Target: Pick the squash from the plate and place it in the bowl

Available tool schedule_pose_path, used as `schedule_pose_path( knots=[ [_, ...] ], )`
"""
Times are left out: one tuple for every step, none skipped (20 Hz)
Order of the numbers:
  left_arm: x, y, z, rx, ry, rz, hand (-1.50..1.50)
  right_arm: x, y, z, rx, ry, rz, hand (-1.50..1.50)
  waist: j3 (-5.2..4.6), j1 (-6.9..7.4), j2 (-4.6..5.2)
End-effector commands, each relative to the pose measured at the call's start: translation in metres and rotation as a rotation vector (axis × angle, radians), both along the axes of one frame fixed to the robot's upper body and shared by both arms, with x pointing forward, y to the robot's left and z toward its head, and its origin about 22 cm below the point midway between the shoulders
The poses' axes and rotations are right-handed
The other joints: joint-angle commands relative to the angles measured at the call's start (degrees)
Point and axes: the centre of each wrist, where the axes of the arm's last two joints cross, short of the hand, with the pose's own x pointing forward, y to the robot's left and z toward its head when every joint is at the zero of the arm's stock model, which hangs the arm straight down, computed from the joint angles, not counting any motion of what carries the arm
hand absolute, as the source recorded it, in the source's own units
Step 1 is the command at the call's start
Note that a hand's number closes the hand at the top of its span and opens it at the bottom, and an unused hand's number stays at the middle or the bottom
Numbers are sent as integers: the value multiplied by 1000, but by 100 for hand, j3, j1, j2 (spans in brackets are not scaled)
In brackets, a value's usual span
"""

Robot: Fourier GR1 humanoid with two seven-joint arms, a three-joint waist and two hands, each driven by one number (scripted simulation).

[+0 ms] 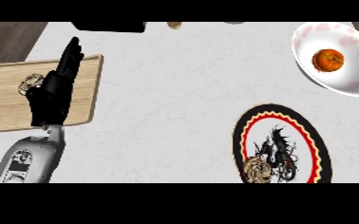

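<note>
- Down low on the left, the left robot hand [52, 92] rests with straight, open fingers, holding nothing, over a wooden board [84, 92].
- Far to its right sits the white bowl [308, 66], and an orange fruit [328, 60] is already inside it.
- Below the bowl, the black and red plate [282, 144] holds the tan and brown squash.
- So the job isn't done yet.
- No right robot hand shows above the white surface [168, 95].

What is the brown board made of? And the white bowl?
The board looks like pale wood: tan, matt, with faint grain lines. The bowl looks like glazed ceramic, maybe plastic: smooth glossy white with faint pink marks. It holds an orange fruit.
</note>
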Motion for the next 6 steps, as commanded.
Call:
schedule_pose_path(
  knots=[
    [-3,4,-6,-6,8,18,0,-15,-12,-2,116,-48,186,-150,2,-29,0],
    [2,1,-7,-3,-6,16,0,-8,-8,4,131,-69,196,-150,-11,-76,8],
    [-2,5,3,-1,0,14,0,-20,-13,-11,138,-48,187,-150,18,-42,-26],
    [-2,9,-2,0,1,21,0,-19,-14,-7,143,-66,193,-150,5,-65,-16],
    [-2,1,-8,1,13,22,0,-18,-9,-13,118,-51,200,-150,12,-69,11],
    [-5,5,-8,15,14,16,0,-22,-16,-4,125,-53,198,-150,3,-51,-25]
  ],
)
